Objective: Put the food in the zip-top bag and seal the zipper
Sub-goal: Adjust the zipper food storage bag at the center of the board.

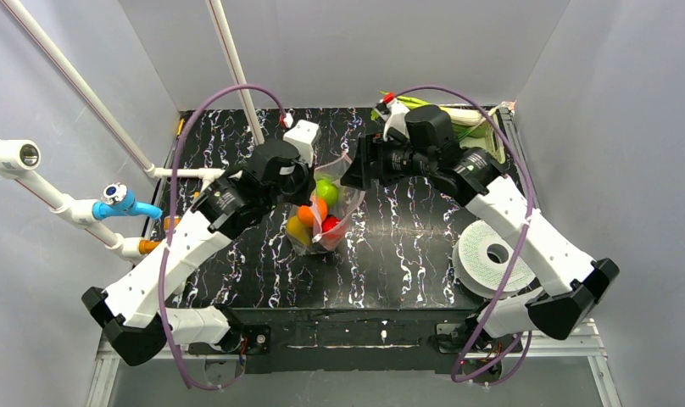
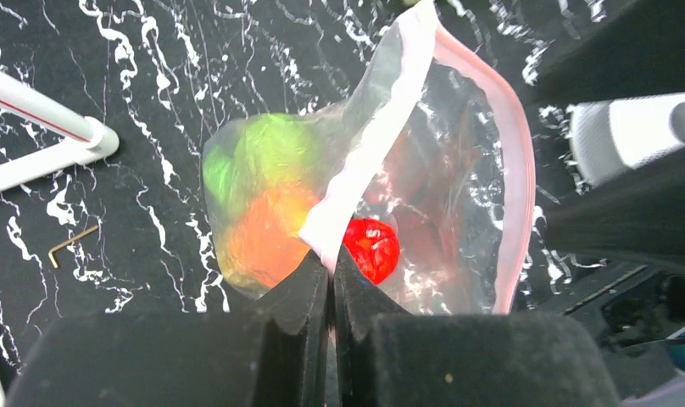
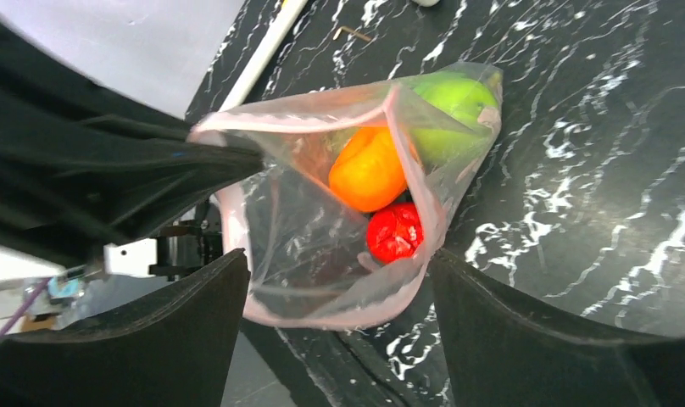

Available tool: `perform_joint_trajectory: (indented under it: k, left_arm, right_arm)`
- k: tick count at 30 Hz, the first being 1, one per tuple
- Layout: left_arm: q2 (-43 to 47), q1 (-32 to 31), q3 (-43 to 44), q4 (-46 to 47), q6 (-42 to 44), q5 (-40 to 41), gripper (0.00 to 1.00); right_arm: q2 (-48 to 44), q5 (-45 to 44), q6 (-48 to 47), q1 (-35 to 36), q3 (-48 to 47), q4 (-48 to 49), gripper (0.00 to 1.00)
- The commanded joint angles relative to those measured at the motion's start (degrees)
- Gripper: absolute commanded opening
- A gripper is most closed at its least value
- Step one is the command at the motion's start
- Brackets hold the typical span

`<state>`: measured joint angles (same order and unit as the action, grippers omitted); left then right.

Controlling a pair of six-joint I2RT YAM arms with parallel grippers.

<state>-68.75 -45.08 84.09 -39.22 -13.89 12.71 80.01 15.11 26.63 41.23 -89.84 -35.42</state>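
Note:
The clear zip-top bag (image 1: 331, 216) stands at mid table with its mouth open. Inside it are a green fruit (image 1: 326, 192), an orange one (image 1: 312, 212), a yellow one (image 1: 297, 230) and a red one (image 1: 330, 224). My left gripper (image 2: 331, 259) is shut on the bag's pink zipper strip (image 2: 364, 161) and holds that edge up. The red fruit (image 2: 371, 248) lies just beyond its tips. My right gripper (image 3: 339, 297) is open, its jaws standing either side of the bag's other rim (image 3: 322, 318). The right wrist view shows the green (image 3: 449, 102), orange (image 3: 369, 170) and red (image 3: 394, 233) fruits inside.
A pale green mesh basket (image 1: 492, 140) with a leek (image 1: 424, 103) sits at the back right. A white tape roll (image 1: 492, 254) lies right of the bag. White pipes (image 1: 165, 172) and a blue fitting (image 1: 119, 202) stand at the left. A small hex key (image 2: 68, 243) lies on the table.

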Motion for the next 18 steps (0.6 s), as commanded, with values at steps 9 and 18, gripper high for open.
perform_joint_trajectory:
  k: [9, 18]
  left_arm:
    - [-0.01, 6.71, -9.5, 6.74, 0.25, -6.4, 0.0]
    - [0.75, 7.09, -12.0, 8.07, -1.1, -10.04, 0.0]
  right_arm:
    - [-10.47, -14.76, -3.53, -8.95, 2.39, 6.17, 0.93]
    - [3.36, -24.44, 3.41, -23.51, 5.22, 13.91, 0.95]
